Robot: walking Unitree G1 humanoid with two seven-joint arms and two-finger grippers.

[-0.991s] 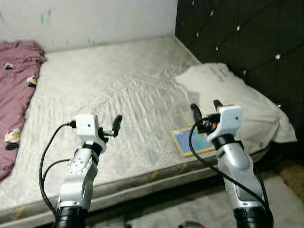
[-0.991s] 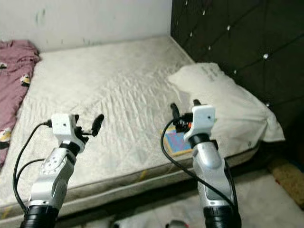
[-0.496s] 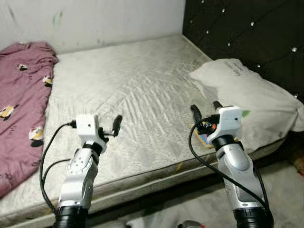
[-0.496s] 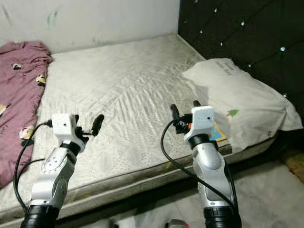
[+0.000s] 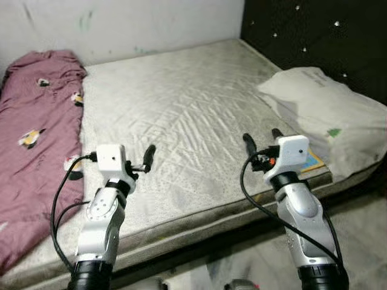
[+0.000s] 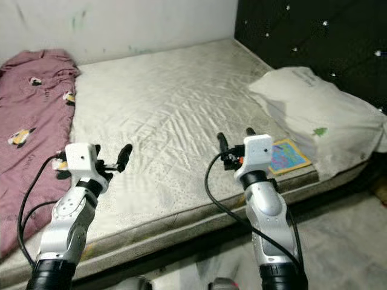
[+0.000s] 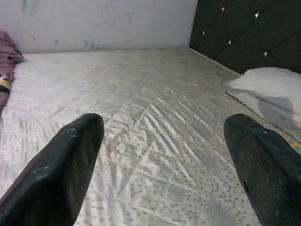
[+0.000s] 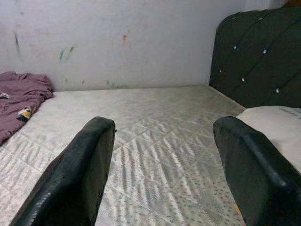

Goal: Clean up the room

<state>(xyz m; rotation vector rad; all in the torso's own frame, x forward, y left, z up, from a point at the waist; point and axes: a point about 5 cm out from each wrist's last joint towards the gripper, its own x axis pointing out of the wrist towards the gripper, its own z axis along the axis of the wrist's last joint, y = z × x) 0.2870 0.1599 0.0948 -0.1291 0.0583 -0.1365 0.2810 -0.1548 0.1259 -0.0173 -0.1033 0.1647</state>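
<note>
A bare pale mattress (image 5: 181,103) lies before me. A maroon blanket (image 5: 36,133) with small printed figures is heaped along its left side. A white pillow (image 5: 320,103) rests at the right end, by the headboard. A colourful flat book (image 6: 284,155) lies on the mattress's front right corner, beside the pillow's edge. My left gripper (image 5: 138,159) is open over the mattress's front edge, holding nothing. My right gripper (image 5: 261,136) is open too, just left of the book and clear of it.
A dark tufted headboard (image 5: 314,30) stands at the right, and a marked white wall (image 5: 133,24) runs behind the bed. Pale floor (image 5: 363,241) shows below the mattress edge at the right.
The whole picture has swung left: more of the blanket shows, and the pillow and book sit nearer the right edge. Both arms keep the same pose, fingers apart.
</note>
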